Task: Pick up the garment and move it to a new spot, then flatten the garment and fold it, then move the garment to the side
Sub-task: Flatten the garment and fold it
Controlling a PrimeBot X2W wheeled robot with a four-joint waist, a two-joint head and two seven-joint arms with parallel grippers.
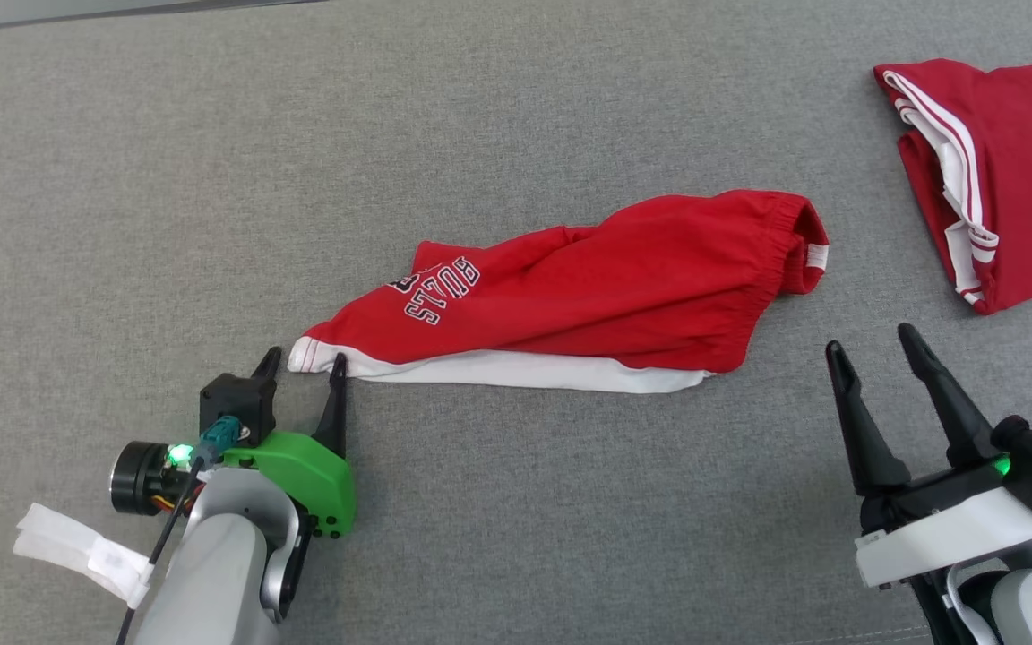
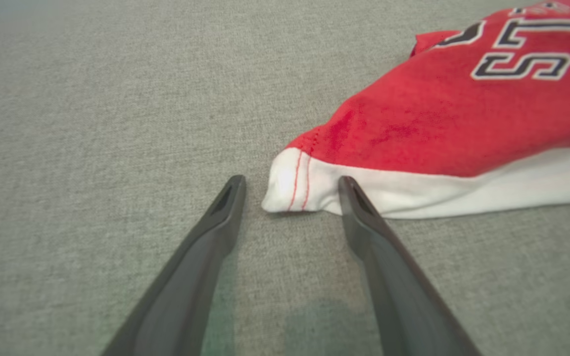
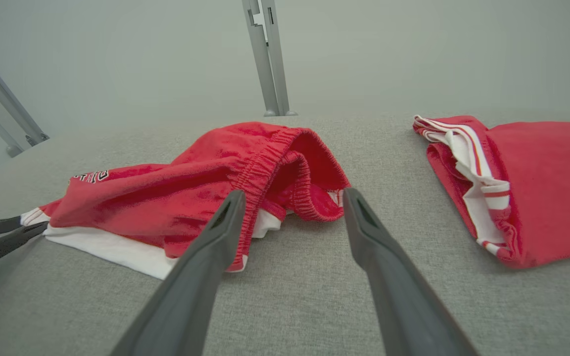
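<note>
So the red Bulls shorts (image 1: 606,278) were lying rumpled around the middle of the grey fabric-covered counter (image 1: 211,179), waistband (image 3: 285,158) toward the right edge and leg hem toward the left. A second red garment with white stripes (image 1: 1000,170) sat well apart near the far right corner.

The left tool (image 1: 304,356) was spread wide and holding nothing, with one finger on each side of the white hem corner (image 2: 290,185), right down at the cloth. The right tool (image 1: 869,339) was also wide open and empty, near the waistband end but not touching it.

My take on doing this grab well:
- Push the left tool a bit further in before closing. It looked like it only had the very tip of the corner, and that could slip out.
- Try to catch both layers of the hem, otherwise the leg would probably just open up on the lift.
- Bring the right tool onto the elastic waistband, since that thick edge should hold best.
- Lift both ends together.
</note>
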